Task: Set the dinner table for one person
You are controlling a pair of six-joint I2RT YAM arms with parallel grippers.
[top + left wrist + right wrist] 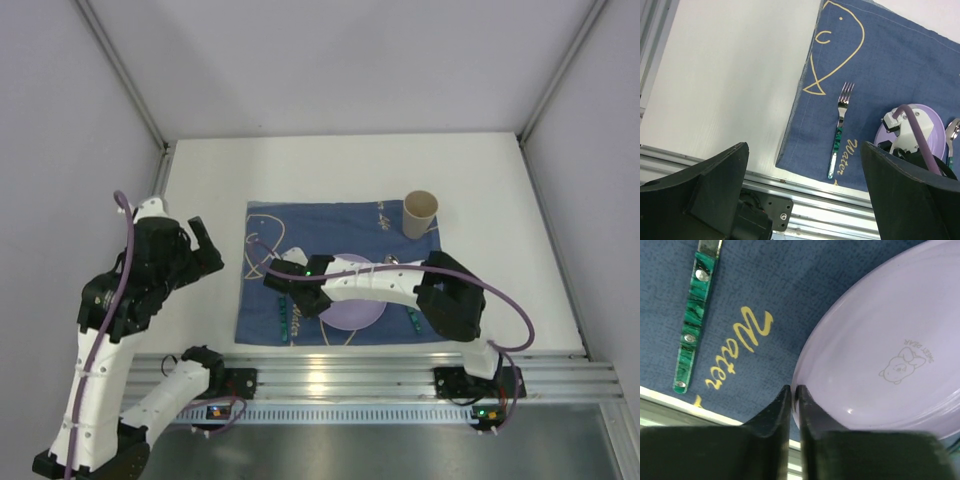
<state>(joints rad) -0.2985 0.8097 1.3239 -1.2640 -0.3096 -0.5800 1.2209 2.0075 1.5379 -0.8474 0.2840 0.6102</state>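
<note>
Top view: the dinner table (300, 170) lies beneath the cloth (300, 225); left wrist view: the left gripper (804, 150) gapes empty; right wrist view: the right gripper (792, 390), nearly closed at the plate (880, 340) rim, could, we judge, drag it onto the fork (691, 320).

The cloth (330, 225) lies on the dinner table (200, 180), towards its near edge. On the cloth's near half sits the plate (352, 315), with the fork (838, 136) to its left. The cup (420, 214) stands at the far right corner. What seems a spoon (952, 131) lies just right of the plate.
</note>
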